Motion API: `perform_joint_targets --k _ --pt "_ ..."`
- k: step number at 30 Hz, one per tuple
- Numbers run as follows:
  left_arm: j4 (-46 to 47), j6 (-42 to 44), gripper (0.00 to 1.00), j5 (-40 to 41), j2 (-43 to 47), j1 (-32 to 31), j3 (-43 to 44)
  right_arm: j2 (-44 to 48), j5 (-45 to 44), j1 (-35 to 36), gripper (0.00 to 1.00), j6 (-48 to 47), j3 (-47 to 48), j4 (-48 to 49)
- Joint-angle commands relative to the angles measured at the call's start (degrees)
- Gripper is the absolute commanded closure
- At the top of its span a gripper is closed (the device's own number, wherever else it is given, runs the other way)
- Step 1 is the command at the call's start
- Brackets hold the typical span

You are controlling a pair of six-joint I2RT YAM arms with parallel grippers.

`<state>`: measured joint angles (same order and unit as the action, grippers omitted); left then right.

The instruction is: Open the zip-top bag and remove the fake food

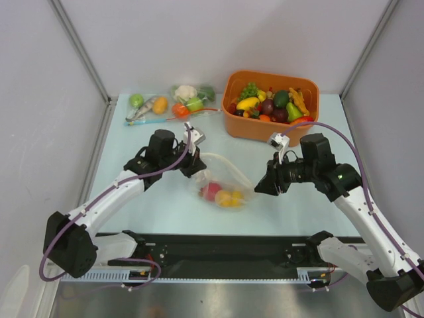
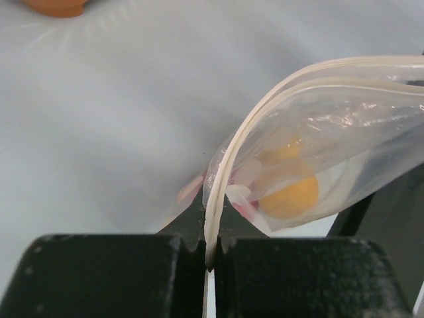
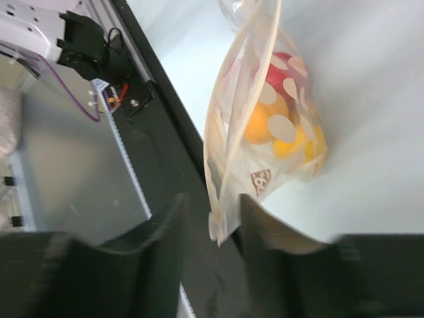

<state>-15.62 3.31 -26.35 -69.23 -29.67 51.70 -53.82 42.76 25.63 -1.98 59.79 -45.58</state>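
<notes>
— Pale bench (image 1: 165, 205), white walls. Where's the zip-top bag (image 1: 225, 182)?
— Mid-bench, between both arms, clear and crinkly. The fake food (image 1: 222, 194) is inside: one glossy red fruit, two yellow-orange.
— Fingers?
— Left fingers (image 2: 132, 278) are clenched on the pale zip strip. Right fingers (image 3: 165, 238) stand parted around the bag's far corner, gripping nothing.
— Opening step, then?
— I'd judge so. Right should pinch one lip, then pull away.

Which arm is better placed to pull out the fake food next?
Right, probably. The left gripper is shut on the strip of the zip-top bag, anchoring it; the right gripper is open at its edge, free to reach the fake food.
</notes>
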Motion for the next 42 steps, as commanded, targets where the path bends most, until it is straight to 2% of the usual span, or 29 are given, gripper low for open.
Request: perform_joint_targets --k 1,3,7,15,42 --pt "4.28 4.42 1.0 -9.14 3.4 0.58 -1.08 0.39 0.21 -0.23 0.53 0.13 2.7 1.11" --pt "3.93 4.95 1.0 -10.3 3.93 0.49 -1.51 -0.14 0.22 -0.23 0.44 0.13 3.92 1.72" --pt "3.32 5.13 1.0 -12.15 5.42 0.49 -2.57 -2.24 -0.4 -0.49 0.4 0.66 4.72 5.06" --pt "3.05 4.25 0.99 -12.5 7.79 0.49 -4.77 -7.61 -1.19 -0.49 0.39 1.8 4.81 12.53" --pt "4.1 2.58 1.0 -12.41 8.5 0.05 -5.56 -14.64 -4.09 4.87 0.39 1.71 0.85 20.09"
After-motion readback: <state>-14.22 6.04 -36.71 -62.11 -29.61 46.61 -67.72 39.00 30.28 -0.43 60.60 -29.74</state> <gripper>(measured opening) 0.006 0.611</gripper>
